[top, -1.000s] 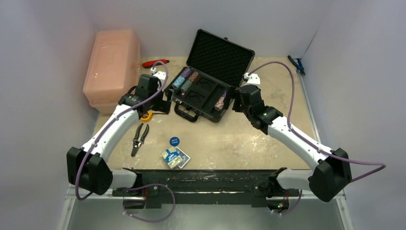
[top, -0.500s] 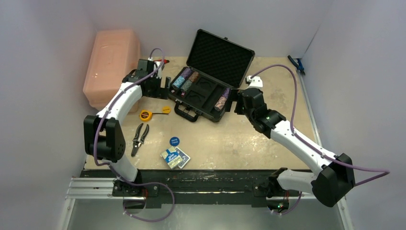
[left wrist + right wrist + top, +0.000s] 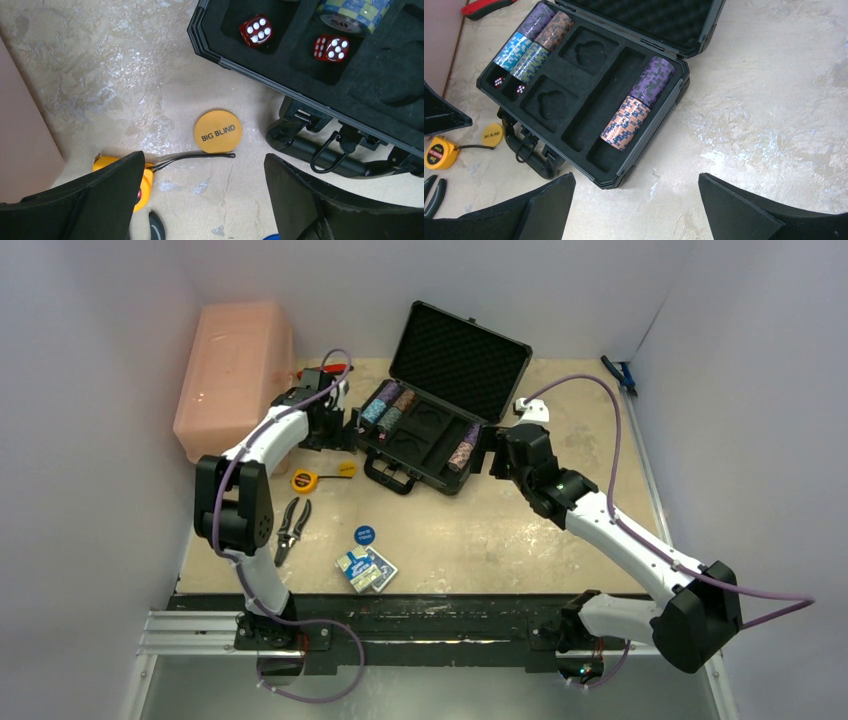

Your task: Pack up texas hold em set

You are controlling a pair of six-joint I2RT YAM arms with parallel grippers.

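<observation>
though beige overall, tabletop [image 3: 500,530] blotchy round case [image 3: 460,350]; white walls [image 3: 560,290]

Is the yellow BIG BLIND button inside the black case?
No, the BIG BLIND button lies on the table outside the black case, near its handle.

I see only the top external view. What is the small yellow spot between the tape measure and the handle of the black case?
Observer: The left wrist view shows a round yellow disc printed BIG BLIND. It lies flat on the table, apart from the case handle.
Operator: And is anything inside the small corner pockets of the case?
Observer: Yes. There are two red dice, one in each foam pocket, next to the blue chip stack.
</observation>
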